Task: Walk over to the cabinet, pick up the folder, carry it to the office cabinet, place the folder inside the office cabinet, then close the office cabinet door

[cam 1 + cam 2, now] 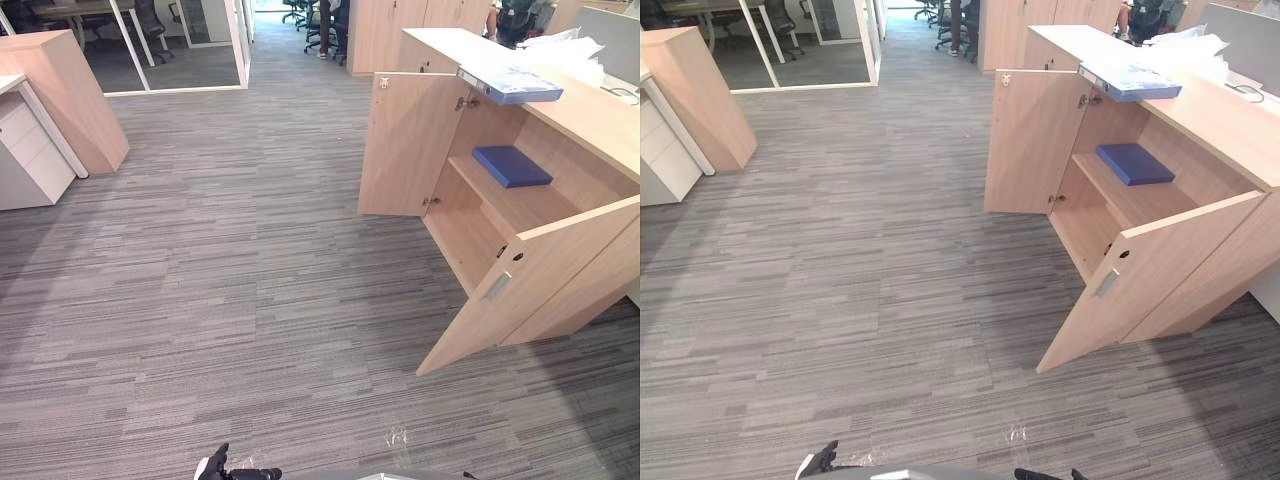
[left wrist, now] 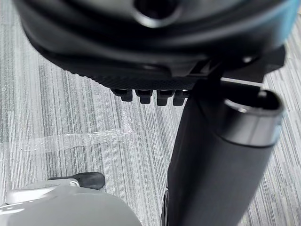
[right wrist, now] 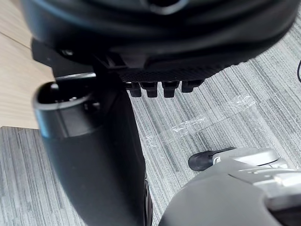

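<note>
The wooden office cabinet (image 1: 590, 120) stands at the right with both doors swung open, the near door (image 1: 520, 285) and the far door (image 1: 410, 145). A dark blue folder (image 1: 511, 165) lies flat on its inner shelf. A light blue-grey binder (image 1: 510, 85) lies on the cabinet's top, jutting over the front edge. My left hand (image 1: 215, 467) hangs low at my side, fingers relaxed and holding nothing, over grey carpet in the left wrist view (image 2: 141, 42). My right hand (image 3: 164, 37) also hangs open and empty beside the cabinet's wood.
A second wooden cabinet (image 1: 60, 95) and a white drawer unit (image 1: 30, 150) stand at the far left. Glass partitions (image 1: 180, 40) and office chairs (image 1: 320, 25) are at the back. White papers (image 1: 560, 50) lie on the cabinet top. Grey carpet (image 1: 230, 280) stretches between.
</note>
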